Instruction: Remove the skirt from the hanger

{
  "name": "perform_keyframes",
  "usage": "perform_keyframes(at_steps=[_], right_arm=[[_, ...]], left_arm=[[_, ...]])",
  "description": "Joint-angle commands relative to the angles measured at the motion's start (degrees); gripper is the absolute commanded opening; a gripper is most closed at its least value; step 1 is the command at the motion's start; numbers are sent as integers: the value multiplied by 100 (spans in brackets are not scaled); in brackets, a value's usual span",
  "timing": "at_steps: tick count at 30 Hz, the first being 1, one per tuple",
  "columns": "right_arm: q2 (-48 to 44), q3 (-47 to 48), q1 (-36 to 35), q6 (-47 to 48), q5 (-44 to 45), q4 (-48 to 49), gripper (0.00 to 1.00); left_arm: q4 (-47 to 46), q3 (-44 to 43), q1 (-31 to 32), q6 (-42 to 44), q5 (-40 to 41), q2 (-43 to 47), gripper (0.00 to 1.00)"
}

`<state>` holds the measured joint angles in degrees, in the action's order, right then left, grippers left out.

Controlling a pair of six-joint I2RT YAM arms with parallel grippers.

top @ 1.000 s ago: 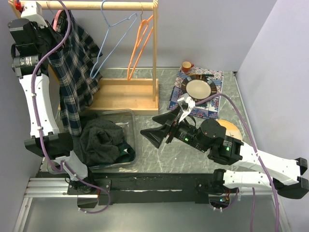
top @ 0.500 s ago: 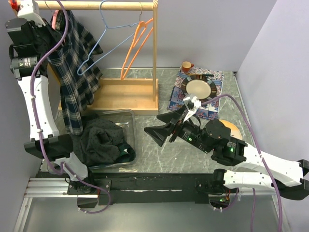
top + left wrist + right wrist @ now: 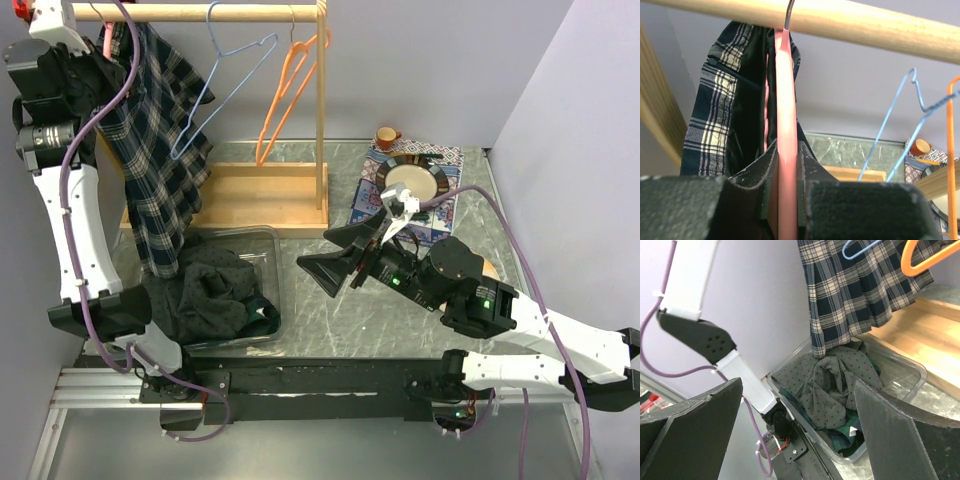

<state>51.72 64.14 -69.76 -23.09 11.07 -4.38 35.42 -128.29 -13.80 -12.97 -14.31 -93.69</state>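
Note:
A dark plaid skirt (image 3: 160, 150) hangs on a pink hanger (image 3: 786, 110), whose hook sits over the wooden rail (image 3: 200, 12) at the far left. My left gripper (image 3: 786, 150) is shut on the pink hanger just below the hook, with the skirt (image 3: 715, 110) draped behind and to the left of the fingers. Over the middle of the table my right gripper (image 3: 322, 255) is open and holds nothing. It faces the lower hem of the skirt (image 3: 860, 295) and is well apart from it.
A blue wire hanger (image 3: 225, 80) and an orange hanger (image 3: 290, 90) hang bare on the same rail. Below the skirt stands a transparent bin (image 3: 272, 262) of crumpled clothes (image 3: 210, 295). The rack's wooden base (image 3: 260, 195) lies behind it. At the back right are a plate (image 3: 412, 182) and a cup (image 3: 386, 137).
My left gripper has shifted slightly up and left with the pink hanger, and the skirt moved with it. The blue and orange hangers are swinging. My right gripper has risen a little.

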Motion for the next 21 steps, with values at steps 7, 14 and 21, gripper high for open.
perform_keyframes(at_steps=[7,14,21], right_arm=[[13,476,-3,-196,44,-282,100],[-22,520,-3,-249,71,-309,100],[302,959,-12,-169,124,-528,100]], left_arm=[[-1222,76,36,199,235,1370,1],[-1020,120,35,146,270,1520,1],[-906,270,35,-143,253,1959,1]])
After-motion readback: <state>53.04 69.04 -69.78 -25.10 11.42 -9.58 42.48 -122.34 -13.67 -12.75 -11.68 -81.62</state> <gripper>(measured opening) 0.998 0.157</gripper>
